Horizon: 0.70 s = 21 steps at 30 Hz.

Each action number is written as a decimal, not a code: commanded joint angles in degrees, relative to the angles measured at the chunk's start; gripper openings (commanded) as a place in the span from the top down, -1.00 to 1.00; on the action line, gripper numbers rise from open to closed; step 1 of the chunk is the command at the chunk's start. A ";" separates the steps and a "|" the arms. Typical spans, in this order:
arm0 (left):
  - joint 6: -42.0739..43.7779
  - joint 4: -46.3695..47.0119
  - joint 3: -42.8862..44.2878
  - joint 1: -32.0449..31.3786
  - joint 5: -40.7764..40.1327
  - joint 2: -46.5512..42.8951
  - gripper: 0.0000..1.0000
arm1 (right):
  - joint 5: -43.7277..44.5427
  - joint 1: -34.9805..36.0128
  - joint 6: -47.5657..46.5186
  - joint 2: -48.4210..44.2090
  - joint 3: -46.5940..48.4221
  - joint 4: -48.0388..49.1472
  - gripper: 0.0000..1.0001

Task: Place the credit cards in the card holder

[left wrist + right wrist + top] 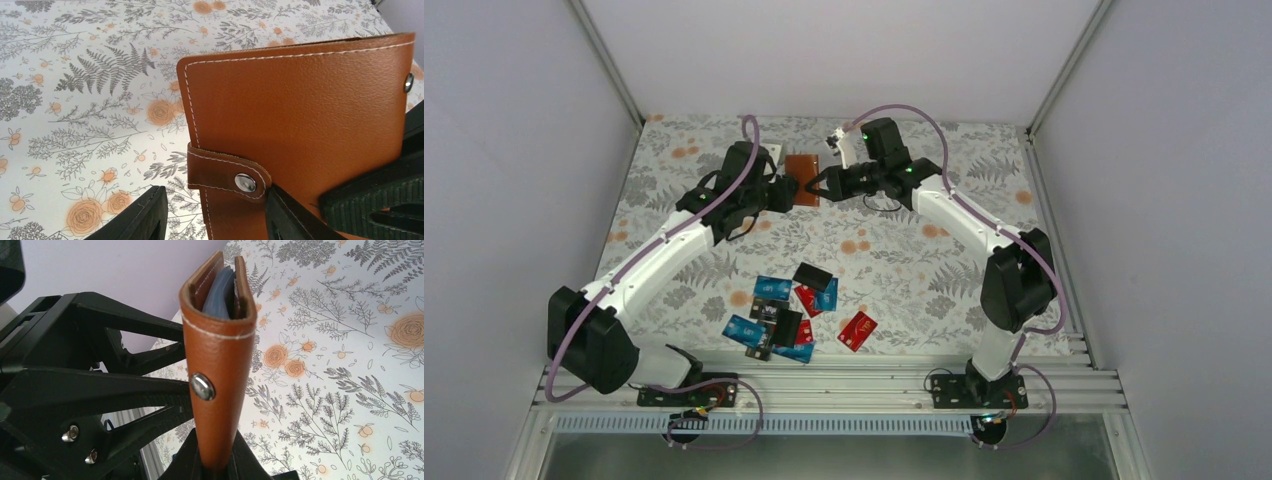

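One grainy, stitched card holder [300,115] tight in right gripper [216,464]; left gripper [215,195] seemingly agape.

Card holder [217,365] edge-on, upright, pinched in right gripper [215,462]

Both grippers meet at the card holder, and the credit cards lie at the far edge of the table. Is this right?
No. The top external view shows the credit cards by the near edge; the left gripper and right gripper do meet at the card holder.
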 commanded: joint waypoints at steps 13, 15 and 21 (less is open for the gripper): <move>-0.88 -4.58 1.77 1.00 -15.46 0.57 0.07 | -10.16 1.91 -2.67 -1.58 0.45 -0.26 0.92; -1.69 -4.70 1.67 2.46 -15.73 0.46 0.07 | -10.34 1.92 -2.96 -1.56 0.50 -1.03 0.91; -2.28 -4.09 1.33 9.98 -13.45 1.61 0.08 | -4.43 1.77 -3.40 -1.57 0.60 -4.02 0.92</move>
